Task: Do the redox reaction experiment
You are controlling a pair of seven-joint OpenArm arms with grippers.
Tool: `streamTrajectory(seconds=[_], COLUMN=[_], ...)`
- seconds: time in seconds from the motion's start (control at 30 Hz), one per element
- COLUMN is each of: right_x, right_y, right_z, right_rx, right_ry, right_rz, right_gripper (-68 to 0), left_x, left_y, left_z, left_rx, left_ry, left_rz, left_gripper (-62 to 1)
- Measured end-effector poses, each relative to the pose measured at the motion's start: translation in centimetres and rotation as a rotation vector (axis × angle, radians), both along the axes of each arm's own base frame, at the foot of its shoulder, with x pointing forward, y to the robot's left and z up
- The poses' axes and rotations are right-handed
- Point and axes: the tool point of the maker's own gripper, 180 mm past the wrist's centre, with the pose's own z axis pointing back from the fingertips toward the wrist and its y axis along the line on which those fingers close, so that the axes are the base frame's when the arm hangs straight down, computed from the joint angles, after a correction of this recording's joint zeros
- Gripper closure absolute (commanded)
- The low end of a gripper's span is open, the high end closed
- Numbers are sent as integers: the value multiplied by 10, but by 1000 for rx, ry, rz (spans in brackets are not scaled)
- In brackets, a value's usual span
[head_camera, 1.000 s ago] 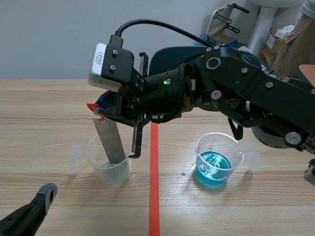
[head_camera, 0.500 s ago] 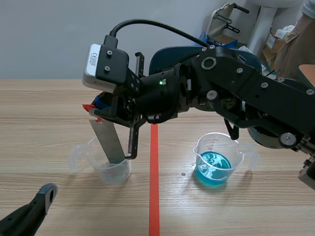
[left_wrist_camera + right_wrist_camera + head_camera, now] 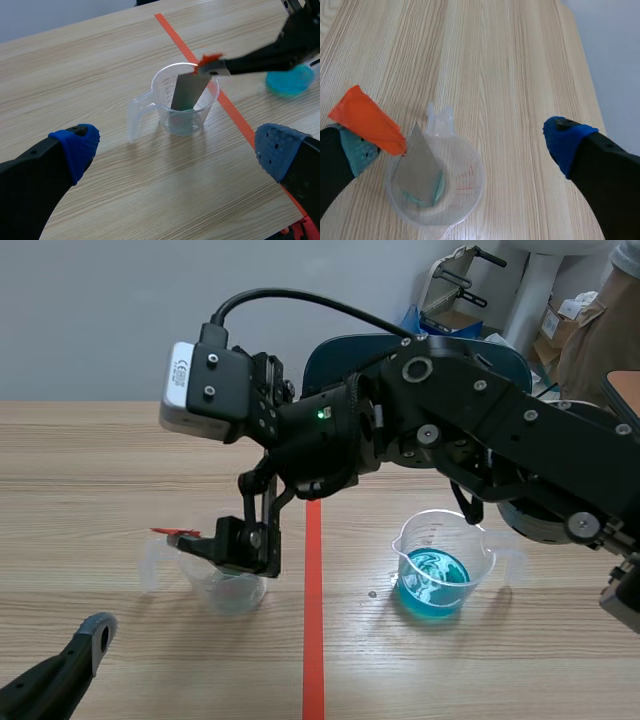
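A clear plastic beaker (image 3: 228, 585) stands left of the red tape line. A grey metal strip (image 3: 188, 91) leans inside it, with an orange tab (image 3: 366, 125) at its top end. My right gripper (image 3: 462, 145) hangs open over this beaker, reaching across from the right. One of its fingers (image 3: 232, 543) lies by the strip's tab and the other is far off it. A second beaker (image 3: 440, 565), holding blue liquid, stands right of the line. My left gripper (image 3: 177, 150) is open, low and near the table's front, short of the clear beaker (image 3: 184, 100).
The red tape line (image 3: 313, 620) runs down the table between the two beakers. A blue chair (image 3: 330, 352) and boxes stand behind the table's far edge. The right arm's body (image 3: 500, 440) spans the space above the blue beaker.
My right gripper has opened and let go of the metal strip, which has dropped deeper into the clear beaker and now leans there. The left arm has not moved.
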Motion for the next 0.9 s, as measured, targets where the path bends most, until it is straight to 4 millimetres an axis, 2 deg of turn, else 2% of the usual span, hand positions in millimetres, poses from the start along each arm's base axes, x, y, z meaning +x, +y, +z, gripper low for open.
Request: streamTrajectory(seconds=[0.9], right_x=[-1], right_y=[5], right_z=[2], right_rx=[4], right_ry=[-1], right_rz=[2], right_gripper=[-679], left_x=[0], left_y=[0], left_z=[0], left_rx=[0], left_ry=[1], left_rz=[0], left_gripper=[-623])
